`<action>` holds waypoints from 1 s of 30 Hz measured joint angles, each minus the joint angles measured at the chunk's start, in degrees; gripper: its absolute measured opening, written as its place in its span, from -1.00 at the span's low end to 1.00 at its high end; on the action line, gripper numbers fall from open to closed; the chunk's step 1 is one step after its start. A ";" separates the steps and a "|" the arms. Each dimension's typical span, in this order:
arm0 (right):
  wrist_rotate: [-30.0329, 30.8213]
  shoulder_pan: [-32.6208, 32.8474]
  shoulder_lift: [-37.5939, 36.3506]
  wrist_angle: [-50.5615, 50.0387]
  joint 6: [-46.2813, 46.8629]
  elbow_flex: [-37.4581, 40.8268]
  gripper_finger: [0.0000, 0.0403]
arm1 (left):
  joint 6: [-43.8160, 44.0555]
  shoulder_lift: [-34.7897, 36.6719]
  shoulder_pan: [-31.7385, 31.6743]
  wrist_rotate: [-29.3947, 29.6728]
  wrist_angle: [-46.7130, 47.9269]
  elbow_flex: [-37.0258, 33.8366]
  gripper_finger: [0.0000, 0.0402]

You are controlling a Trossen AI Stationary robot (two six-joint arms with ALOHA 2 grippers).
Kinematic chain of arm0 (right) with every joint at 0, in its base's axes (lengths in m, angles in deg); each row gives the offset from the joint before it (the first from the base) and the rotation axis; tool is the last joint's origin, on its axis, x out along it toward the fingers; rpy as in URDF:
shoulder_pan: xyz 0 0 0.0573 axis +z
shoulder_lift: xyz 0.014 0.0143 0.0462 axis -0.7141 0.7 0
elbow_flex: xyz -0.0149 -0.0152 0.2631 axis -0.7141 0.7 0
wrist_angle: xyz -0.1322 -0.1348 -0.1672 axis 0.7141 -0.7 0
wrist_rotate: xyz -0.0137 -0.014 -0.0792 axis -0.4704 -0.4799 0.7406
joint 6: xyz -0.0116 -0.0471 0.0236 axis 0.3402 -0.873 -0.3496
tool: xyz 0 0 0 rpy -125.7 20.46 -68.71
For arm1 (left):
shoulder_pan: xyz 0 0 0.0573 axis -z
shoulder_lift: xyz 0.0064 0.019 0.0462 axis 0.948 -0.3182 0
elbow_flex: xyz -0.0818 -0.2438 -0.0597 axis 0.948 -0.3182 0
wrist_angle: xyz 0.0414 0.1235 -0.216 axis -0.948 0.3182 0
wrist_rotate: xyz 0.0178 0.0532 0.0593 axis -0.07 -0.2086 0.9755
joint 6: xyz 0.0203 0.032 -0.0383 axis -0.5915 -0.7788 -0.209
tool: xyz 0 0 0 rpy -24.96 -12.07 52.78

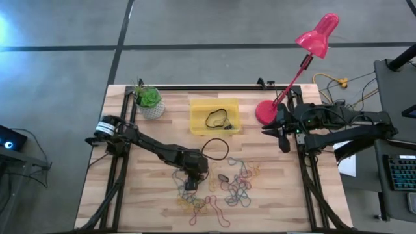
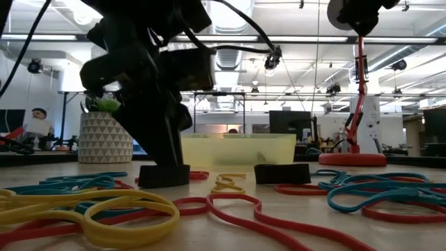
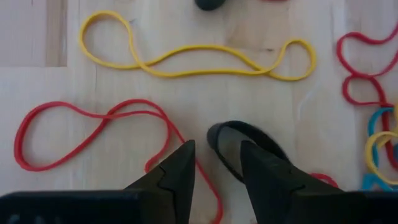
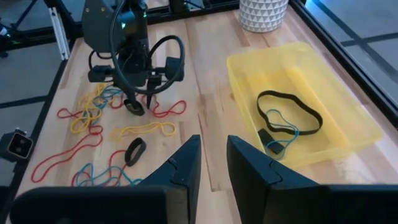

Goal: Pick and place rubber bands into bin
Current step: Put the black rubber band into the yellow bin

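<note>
Many rubber bands [image 1: 237, 185] in red, yellow and blue lie loose on the wooden table's near half. My left gripper [image 1: 190, 185] points down among them, open. Its fingers [image 3: 261, 171] straddle one side of a wide black band [image 3: 221, 140] that lies on the wood. A second black band [image 4: 135, 151] lies apart nearby. The yellow bin [image 1: 214, 116] stands toward the far edge, with a black band [image 4: 298, 109] and a blue one in it. My right gripper [image 1: 284, 142] hovers nearly closed beside the lamp's base, away from the bands. My left gripper comes from above, pointing down. One finger [image 3: 261, 171] stands inside the black band's loop and the other [image 3: 180, 171] outside it, with the band's wall [image 3: 221, 149] between them. Wood shows between the outer finger and the wall. Whether the inner finger touches it I cannot tell.
A white plant pot [image 1: 149, 103] stands left of the bin and a red lamp's base [image 1: 266, 112] right of it. A thin black cable loop [image 1: 216, 148] hangs off the left arm between the bin and the bands. Bare wood lies near the table's left edge [image 1: 130, 188].
</note>
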 joint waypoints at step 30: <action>1.78 0.00 0.17 2.37 4.39 2.93 -0.66 | -8.85 19.42 -6.66 20.73 -1.68 0.01 -1.00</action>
